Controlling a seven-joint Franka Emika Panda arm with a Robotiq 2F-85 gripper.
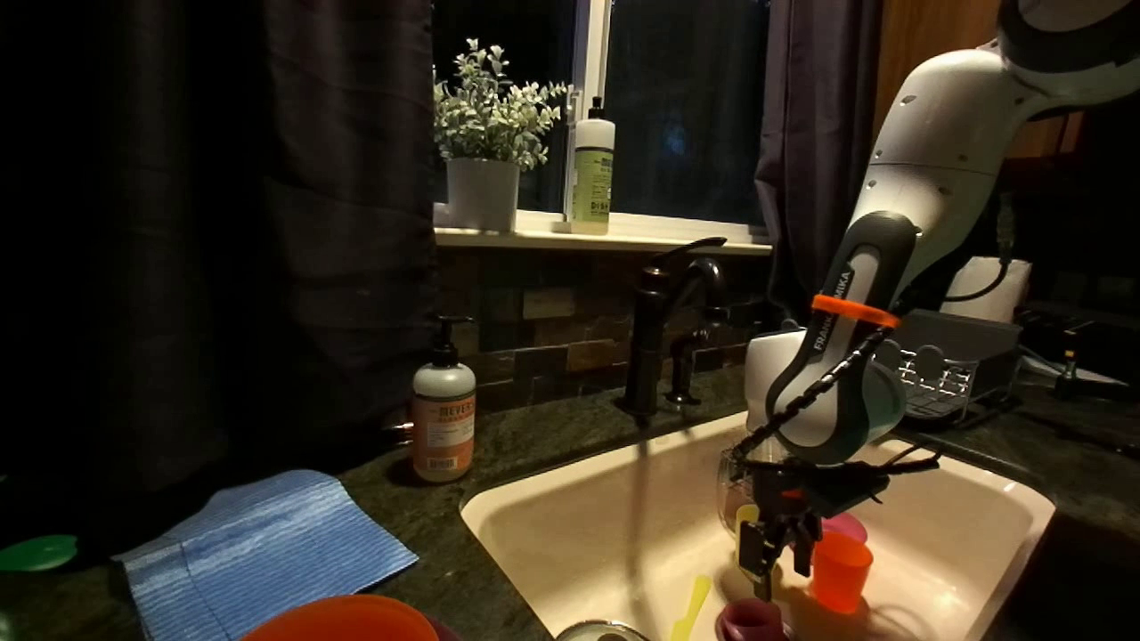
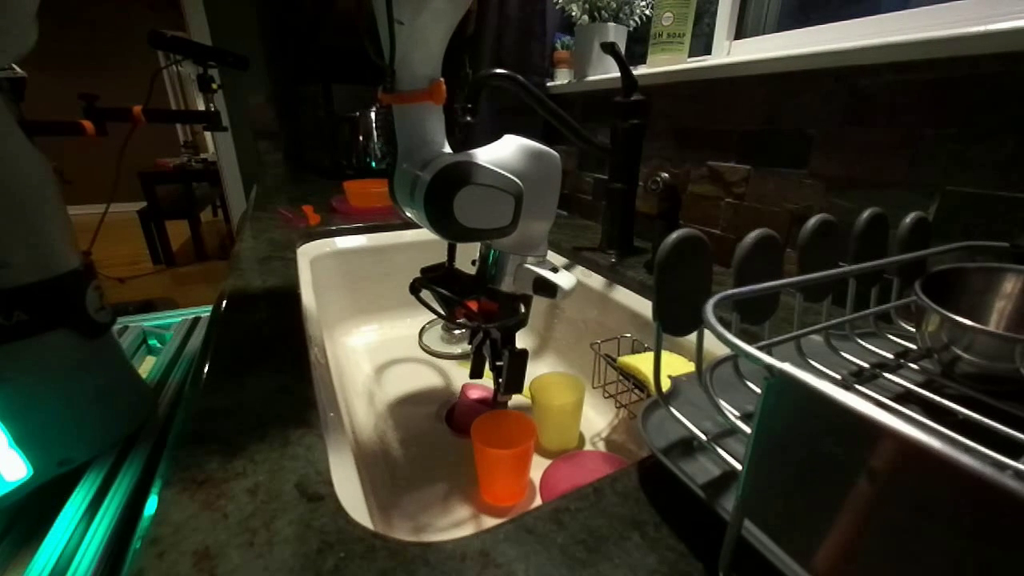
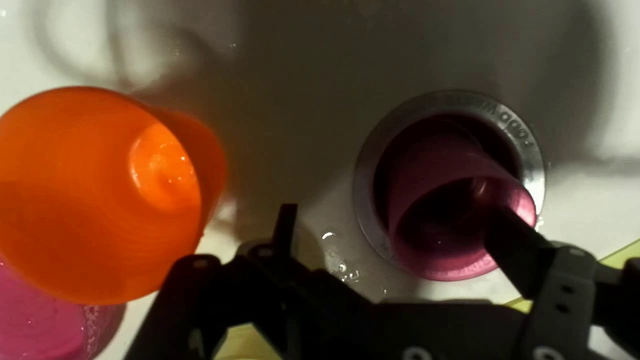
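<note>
Claw [image 3: 390, 216]: spread wide, grasping nothing; one side overlaps the mouth of the purple cup [image 3: 442, 215] in wrist view, contact unclear.
Purple cup: tilted, lower end in the drain [image 3: 365, 185] of the sink [image 2: 392, 484].
Orange cup [image 3: 100, 195]: upright, near the purple cup.
Yellow cup [image 2: 558, 412]: upright, just beside the orange one.
Pink item [image 2: 580, 474]: partly hidden by sink rim.

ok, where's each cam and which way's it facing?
In an exterior view: near the blue cloth, facing faucet, window and sink; arm and gripper show.
In an exterior view: behind the dish rack, facing back along the sink; arm and gripper show.
Wrist view: on the wrist, facing down at drain and purple cup; gripper fingers show.
Shared: both exterior views show the gripper, sink, faucet and orange cup.
</note>
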